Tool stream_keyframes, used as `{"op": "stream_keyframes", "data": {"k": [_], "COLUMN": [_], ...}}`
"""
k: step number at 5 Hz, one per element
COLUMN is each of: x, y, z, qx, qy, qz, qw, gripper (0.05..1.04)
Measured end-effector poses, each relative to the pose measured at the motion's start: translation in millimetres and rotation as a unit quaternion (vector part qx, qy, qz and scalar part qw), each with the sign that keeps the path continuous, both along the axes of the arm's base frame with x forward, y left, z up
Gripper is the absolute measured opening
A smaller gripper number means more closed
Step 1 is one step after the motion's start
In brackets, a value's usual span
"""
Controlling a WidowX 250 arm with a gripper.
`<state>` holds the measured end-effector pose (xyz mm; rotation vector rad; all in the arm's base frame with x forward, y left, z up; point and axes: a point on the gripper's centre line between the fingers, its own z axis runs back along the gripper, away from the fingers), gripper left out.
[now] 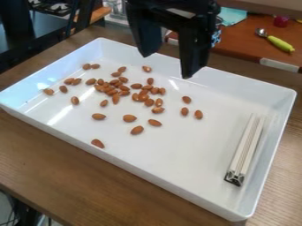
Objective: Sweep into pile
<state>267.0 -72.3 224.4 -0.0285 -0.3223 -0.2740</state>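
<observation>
Almonds [130,118] loose across left and middle of the tray [189,159]. Gripper [167,66] above the far side, fingers apart, empty. Best to clasp the white bar [247,145] at right squarely, then nudge strays inward, low and slow, without scattering.

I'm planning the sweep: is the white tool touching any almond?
No, the bare floor of the tray separates the white tool from the nearest almond.

No readable text, label, brand, number or sign is showing.
</observation>
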Motion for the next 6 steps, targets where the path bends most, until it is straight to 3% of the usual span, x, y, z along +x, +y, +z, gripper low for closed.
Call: {"op": "stream_keyframes", "data": {"k": [1,2,4,6], "x": [-3,9,37,62], "y": [0,-14,-41,-53], "z": [-12.9,-49.6,-84.1,-98.4], "qx": [0.003,0.001,0.001,-0.005], "qy": [0.022,0.079,0.074,0.061], "qz": [0.003,0.014,0.007,0.014], "qw": [0.9997,0.9968,0.9972,0.9980], "gripper": [0.999,0.999,0.999,0.999]}}
